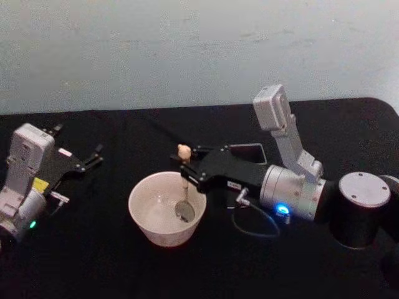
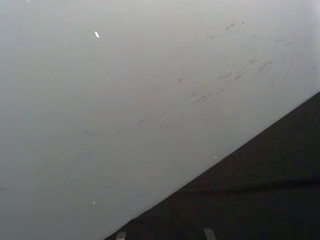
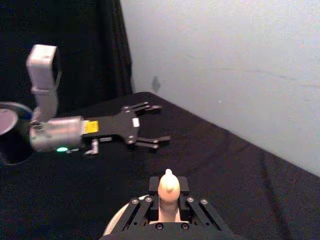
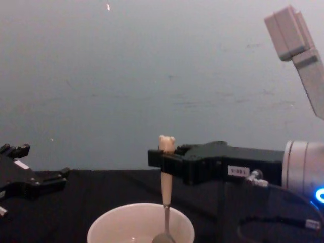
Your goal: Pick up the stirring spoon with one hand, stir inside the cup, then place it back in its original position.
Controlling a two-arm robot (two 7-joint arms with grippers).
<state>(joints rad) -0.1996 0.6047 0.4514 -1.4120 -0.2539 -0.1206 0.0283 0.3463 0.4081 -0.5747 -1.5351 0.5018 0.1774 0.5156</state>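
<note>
1 cup (image 1: 144,225), stirring spoon (image 1: 185,189) upright inside

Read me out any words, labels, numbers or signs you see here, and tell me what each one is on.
Nothing reads clearly.
On the right gripper, a white label: dark characters, too blurred to read.
On the left gripper, a yellow label: too small to read.
Beside it, a small white label: too small to read.
The stirring spoon and cup: no markings visible.
</note>
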